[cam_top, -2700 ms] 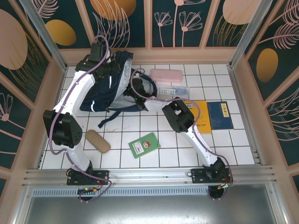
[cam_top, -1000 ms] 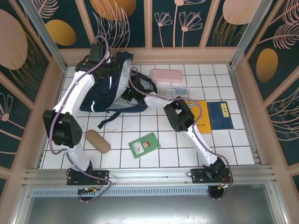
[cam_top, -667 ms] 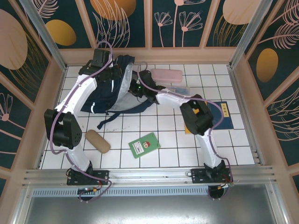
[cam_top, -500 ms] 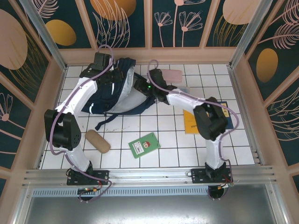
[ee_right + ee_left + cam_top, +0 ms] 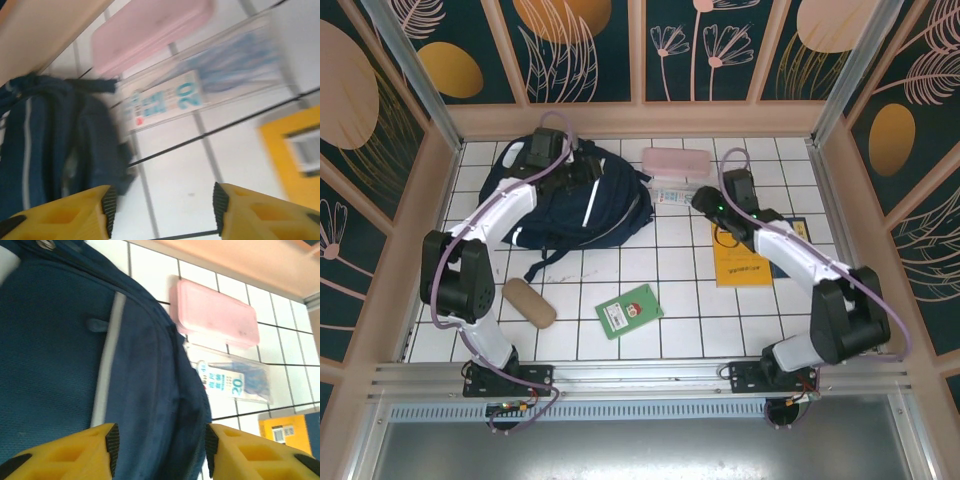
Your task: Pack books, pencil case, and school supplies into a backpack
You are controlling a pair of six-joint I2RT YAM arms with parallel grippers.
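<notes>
Top view: one backpack (image 5: 570,205) upper left, three books I can count, yellow book (image 5: 740,260) centre right, green book (image 5: 630,312) lower centre. Wrist views: left hand (image 5: 159,446) and right hand (image 5: 162,205) both spread, empty.

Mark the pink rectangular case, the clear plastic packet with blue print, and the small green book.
pink rectangular case (image 5: 215,315): left wrist view, middle of its lid.
clear plastic packet (image 5: 225,382): left wrist view, on its printed label.
small green book (image 5: 629,311): top external view, centre of its cover.
</notes>
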